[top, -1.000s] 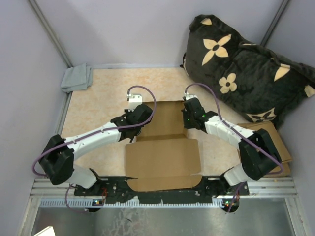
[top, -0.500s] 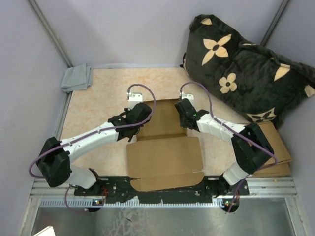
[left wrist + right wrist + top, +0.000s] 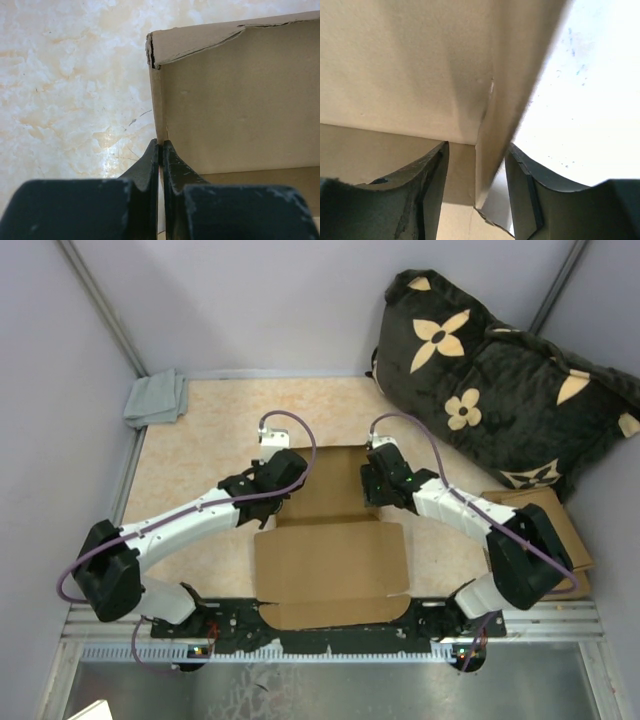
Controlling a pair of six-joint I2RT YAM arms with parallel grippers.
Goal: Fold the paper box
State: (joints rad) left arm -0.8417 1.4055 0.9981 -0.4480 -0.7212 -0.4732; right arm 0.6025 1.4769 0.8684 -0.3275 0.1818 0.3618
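Note:
The paper box (image 3: 330, 558), plain brown cardboard, lies at the middle of the table with its wide near flap flat and its far part standing up between the two arms. My left gripper (image 3: 274, 483) is at the box's left side. In the left wrist view it (image 3: 160, 146) is shut on the thin upright side wall (image 3: 156, 100), next to the torn corner. My right gripper (image 3: 374, 486) is at the box's right side. In the right wrist view it (image 3: 477, 152) is open, its fingers (image 3: 434, 175) straddling the upright right wall (image 3: 495, 125) with gaps on both sides.
A black pillow (image 3: 500, 370) with tan flowers leans at the back right. A pile of flat cardboard sheets (image 3: 565, 530) lies at the right under the right arm. A grey cloth (image 3: 157, 398) sits in the back left corner. Grey walls enclose the table.
My right gripper has opened and let go of the box's right wall, after shifting slightly left and back. The left gripper keeps its hold and has not moved.

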